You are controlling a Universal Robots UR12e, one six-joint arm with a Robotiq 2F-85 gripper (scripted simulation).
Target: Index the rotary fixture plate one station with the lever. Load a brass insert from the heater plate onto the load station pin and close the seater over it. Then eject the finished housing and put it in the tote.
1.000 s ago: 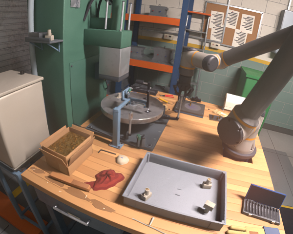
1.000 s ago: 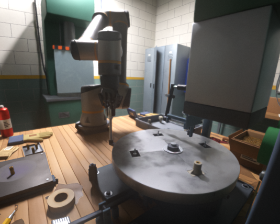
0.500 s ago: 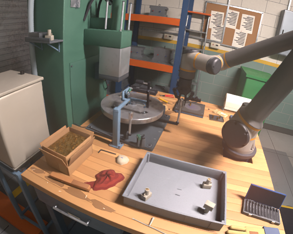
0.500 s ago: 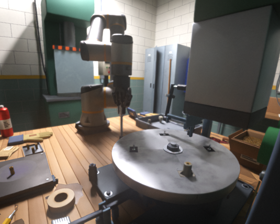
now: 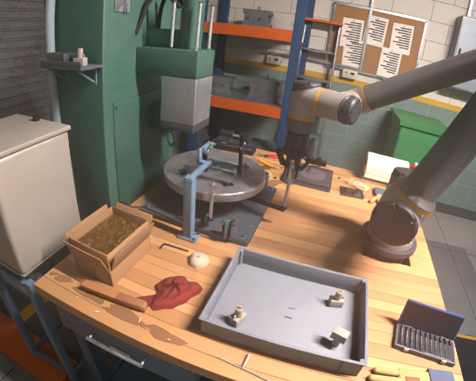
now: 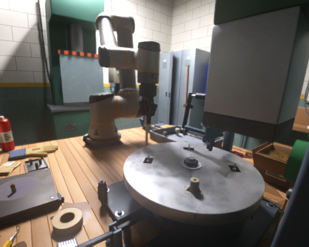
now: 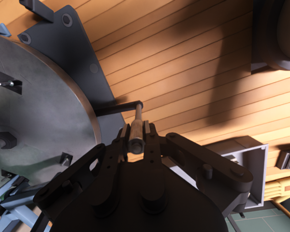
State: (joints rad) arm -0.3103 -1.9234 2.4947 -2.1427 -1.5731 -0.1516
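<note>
In the middle of the bench the round grey fixture plate [image 5: 215,174] sits on its dark base, with small pins at its stations and one tan housing [image 6: 194,183] standing near its edge. At the plate's right rim my gripper [image 7: 136,129] has its fingers clamped on the wooden handle of the upright index lever [image 5: 287,192]. The blue seater arm [image 5: 193,180] stands over the plate's front. The dark heater plate [image 6: 17,194] lies beyond the plate with one brass insert [image 6: 12,188] upright on it. The grey tote [image 5: 287,305] holds three housings.
The green press [image 5: 177,82] overhangs the plate's far side. An open cardboard box [image 5: 109,240], a red rag [image 5: 175,290] and a wooden block lie at the bench's front left. A bit case [image 5: 427,330] sits front right, beside the arm's base [image 5: 390,231].
</note>
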